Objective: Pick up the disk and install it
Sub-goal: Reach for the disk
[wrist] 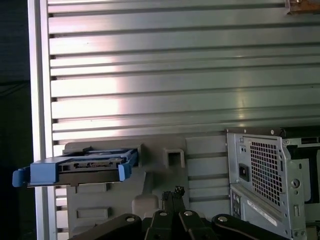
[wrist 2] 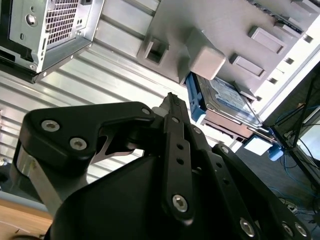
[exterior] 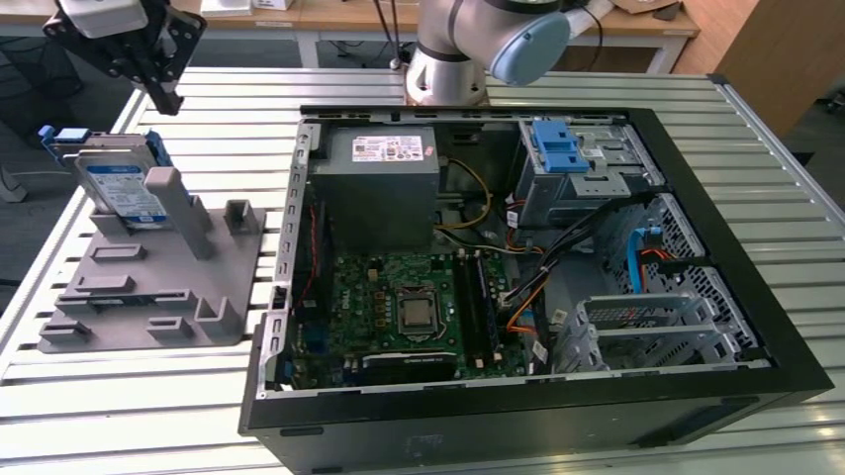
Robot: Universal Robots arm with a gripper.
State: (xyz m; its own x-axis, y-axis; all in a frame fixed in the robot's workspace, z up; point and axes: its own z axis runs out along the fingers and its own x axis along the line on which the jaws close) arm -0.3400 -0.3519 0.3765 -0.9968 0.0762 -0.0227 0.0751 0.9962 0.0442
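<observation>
The pincer hangs near the disk, apparently clenched on nothing; the disk's white-and-blue label is illegible.

Silver-grey arm is showing a pale blue joint cap, and the black gripper is carrying linked bars with silver hex screws.
</observation>
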